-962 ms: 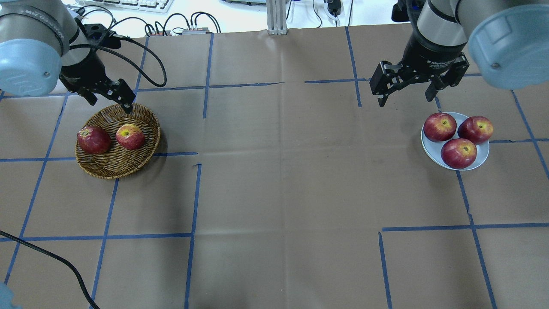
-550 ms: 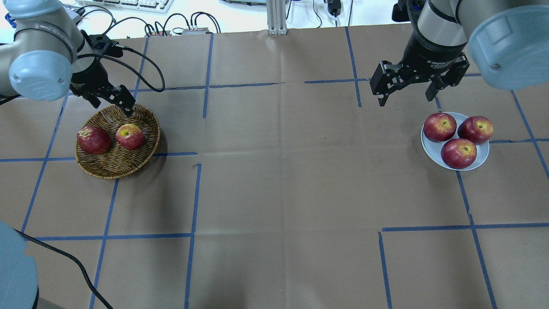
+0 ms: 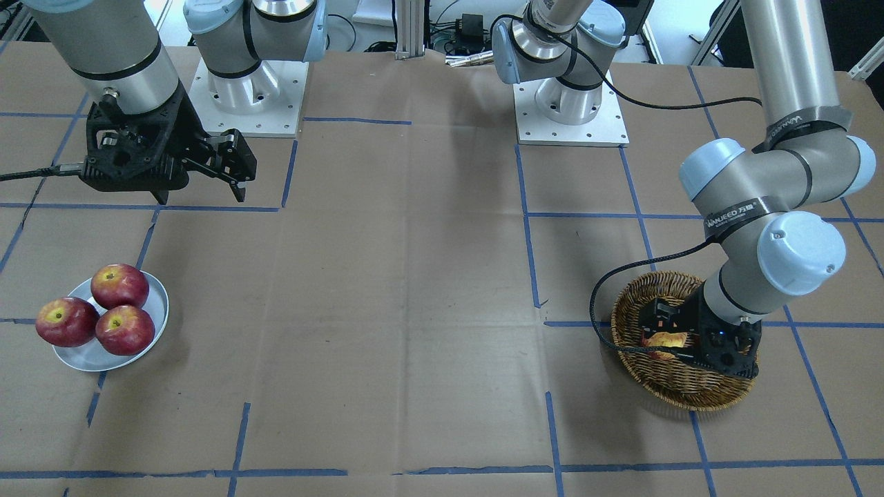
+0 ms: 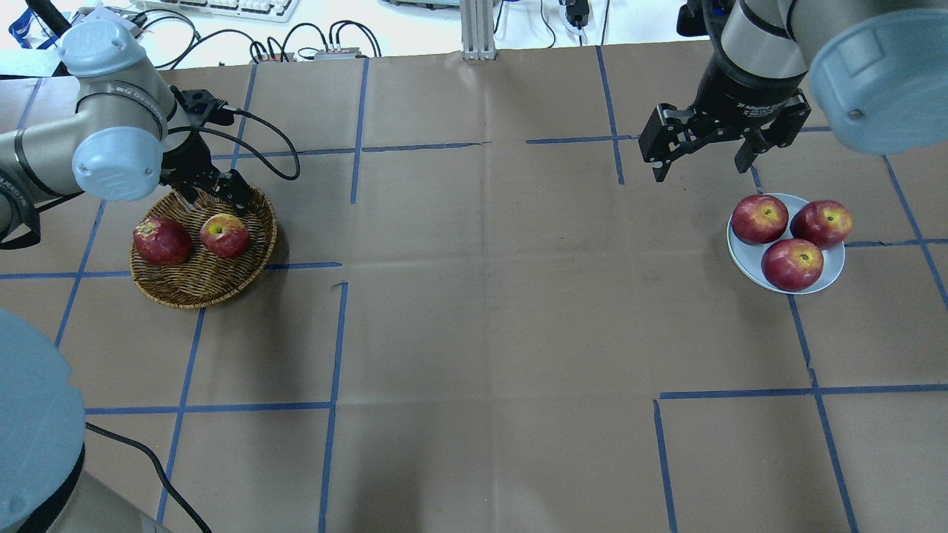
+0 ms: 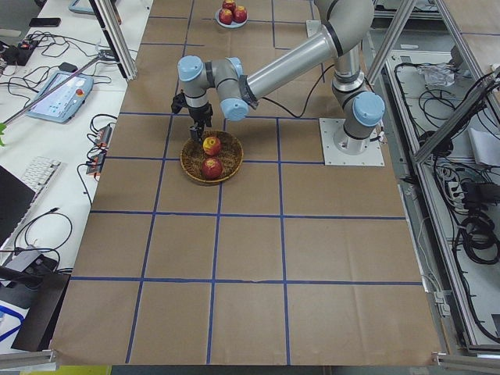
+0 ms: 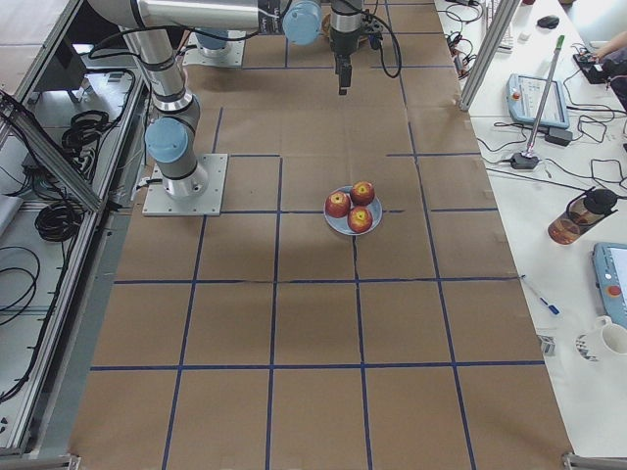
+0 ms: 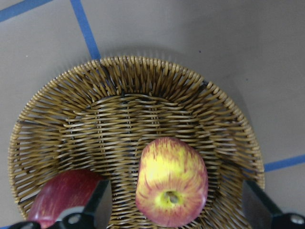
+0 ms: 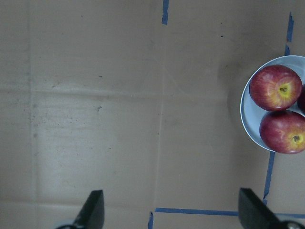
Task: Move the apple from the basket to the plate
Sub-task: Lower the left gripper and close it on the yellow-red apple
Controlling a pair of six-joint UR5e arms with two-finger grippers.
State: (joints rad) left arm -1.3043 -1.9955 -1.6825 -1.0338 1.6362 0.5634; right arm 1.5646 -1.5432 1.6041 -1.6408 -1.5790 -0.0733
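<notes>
Left wrist-mounted: apple (image 7: 171, 188) below left hand (image 7: 177, 190) (spread)

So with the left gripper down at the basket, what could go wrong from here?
1. The left gripper is open above the pale apple, but the dark apple shows right at one finger in the wrist view. Closing could nudge or catch it.
2. The plate already holds three apples with little bare space left, so a fourth may roll off or knock one out.
</notes>
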